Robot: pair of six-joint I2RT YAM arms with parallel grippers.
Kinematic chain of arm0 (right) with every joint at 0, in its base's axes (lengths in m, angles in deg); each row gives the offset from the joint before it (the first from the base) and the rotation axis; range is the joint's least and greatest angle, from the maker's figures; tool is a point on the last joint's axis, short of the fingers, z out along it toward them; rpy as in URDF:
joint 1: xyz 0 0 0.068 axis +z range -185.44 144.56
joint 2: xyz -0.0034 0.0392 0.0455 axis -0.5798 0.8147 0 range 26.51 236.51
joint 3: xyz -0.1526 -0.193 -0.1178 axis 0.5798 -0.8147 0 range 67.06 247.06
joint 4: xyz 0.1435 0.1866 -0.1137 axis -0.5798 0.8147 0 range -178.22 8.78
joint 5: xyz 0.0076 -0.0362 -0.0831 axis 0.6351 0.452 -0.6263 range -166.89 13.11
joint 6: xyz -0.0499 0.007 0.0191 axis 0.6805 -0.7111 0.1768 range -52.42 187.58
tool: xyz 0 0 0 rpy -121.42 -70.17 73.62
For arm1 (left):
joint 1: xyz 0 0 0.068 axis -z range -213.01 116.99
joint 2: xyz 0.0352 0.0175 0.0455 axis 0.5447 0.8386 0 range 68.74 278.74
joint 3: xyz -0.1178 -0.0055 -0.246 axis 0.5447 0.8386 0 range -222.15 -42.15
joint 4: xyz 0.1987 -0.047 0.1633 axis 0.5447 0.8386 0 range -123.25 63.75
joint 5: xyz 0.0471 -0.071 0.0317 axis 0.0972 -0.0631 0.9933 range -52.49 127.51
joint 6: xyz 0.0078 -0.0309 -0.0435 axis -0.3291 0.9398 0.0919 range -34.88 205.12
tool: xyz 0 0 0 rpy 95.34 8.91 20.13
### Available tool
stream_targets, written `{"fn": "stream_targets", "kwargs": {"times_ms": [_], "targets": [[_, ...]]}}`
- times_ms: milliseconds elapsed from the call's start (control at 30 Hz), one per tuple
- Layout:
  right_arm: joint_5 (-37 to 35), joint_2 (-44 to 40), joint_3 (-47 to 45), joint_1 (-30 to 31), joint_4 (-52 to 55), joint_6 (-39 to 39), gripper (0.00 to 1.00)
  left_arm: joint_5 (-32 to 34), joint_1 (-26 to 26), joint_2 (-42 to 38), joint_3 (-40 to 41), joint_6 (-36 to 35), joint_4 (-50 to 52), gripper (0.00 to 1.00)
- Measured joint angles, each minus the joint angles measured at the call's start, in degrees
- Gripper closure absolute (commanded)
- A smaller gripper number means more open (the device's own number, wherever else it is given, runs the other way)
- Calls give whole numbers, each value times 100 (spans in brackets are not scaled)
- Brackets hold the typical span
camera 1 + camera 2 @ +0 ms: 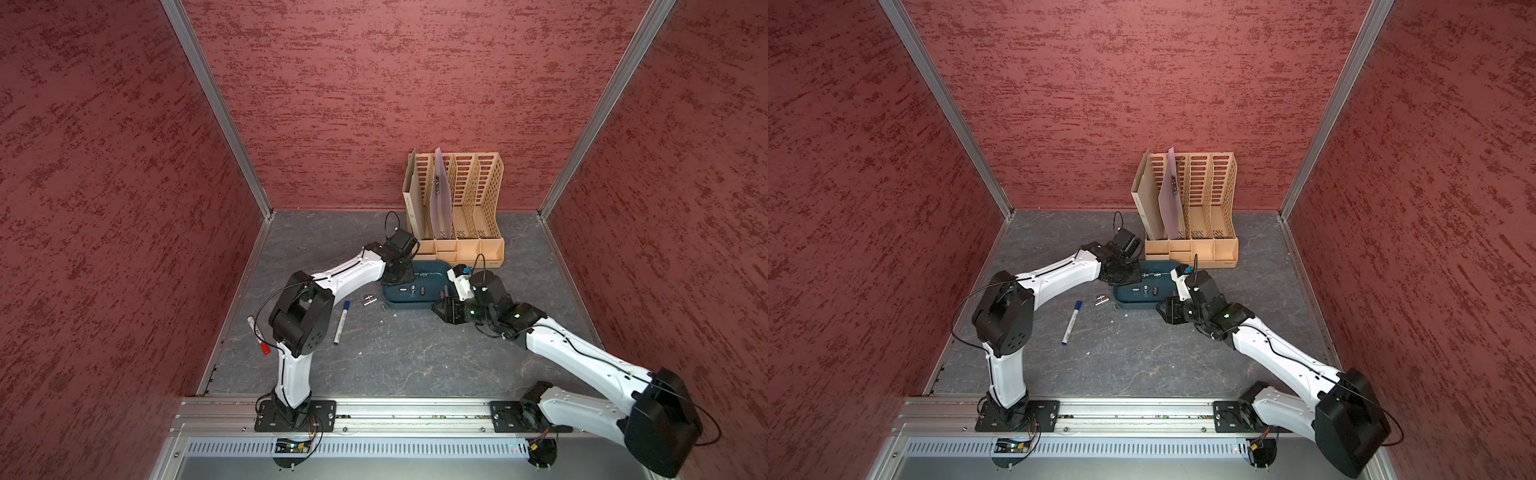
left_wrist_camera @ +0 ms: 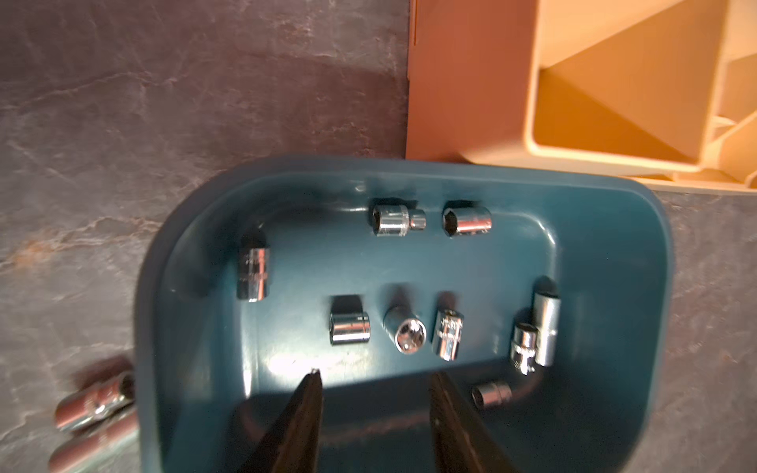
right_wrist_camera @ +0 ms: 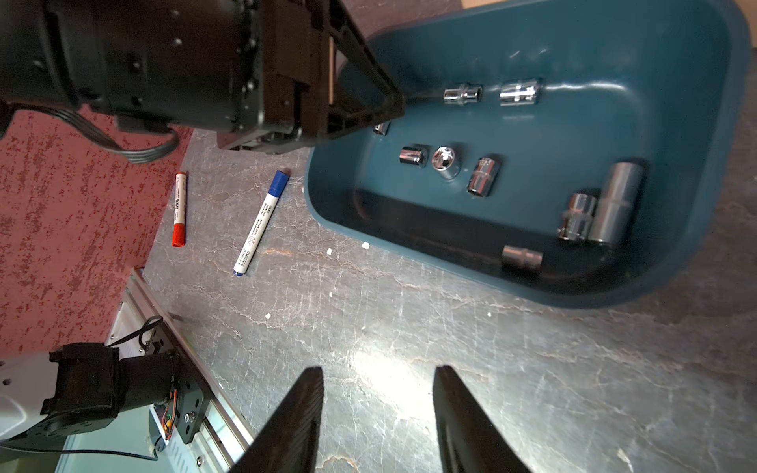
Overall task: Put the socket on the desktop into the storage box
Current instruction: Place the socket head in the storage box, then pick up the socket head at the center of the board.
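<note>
Loose sockets vs left tool: the loose sockets (image 1: 369,299), two short chrome steel cylinders, lie on the dark grey marbled table (image 1: 395,361). They are just beside the left end of the storage box (image 1: 407,306), a shallow dark teal plastic tub with rounded corners. The left tool (image 1: 397,272) hangs over that end of the box, apart from them.
Left wrist view: the loose sockets (image 2: 96,403) show blurred outside the box wall, off to one side of the jaws and not between them.
Left tool state: released, black jaws spread above the box floor, nothing between them.
Loose sockets vs right tool: the right tool (image 3: 379,368) hovers over bare table at the box's near right corner, well apart from them.
Right tool state: released, jaws apart and empty.
Look of loose sockets: they lie on their sides, side by side, mirror-bright, and one shows a dark hollow end.
Boxed sockets: the boxed sockets (image 2: 350,327), nine chrome pieces of mixed sizes, are scattered on the box floor. One has its opening turned upward, and the tallest lies against a shorter one.
Surroundings: a tan perforated file rack (image 1: 457,199) stands just behind the box. A white blue-capped marker (image 1: 341,322) and a red-capped marker (image 1: 259,336) lie on the table to the left.
</note>
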State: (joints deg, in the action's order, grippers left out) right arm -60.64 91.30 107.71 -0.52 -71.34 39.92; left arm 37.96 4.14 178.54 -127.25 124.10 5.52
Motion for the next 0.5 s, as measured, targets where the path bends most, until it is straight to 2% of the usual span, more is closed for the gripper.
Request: {"fn": "stream_targets", "kwargs": {"times_ms": [500], "targets": [[-13, 192, 275, 81, 166, 4, 52, -44, -70, -1134, 1270, 11, -240, 50]]}}
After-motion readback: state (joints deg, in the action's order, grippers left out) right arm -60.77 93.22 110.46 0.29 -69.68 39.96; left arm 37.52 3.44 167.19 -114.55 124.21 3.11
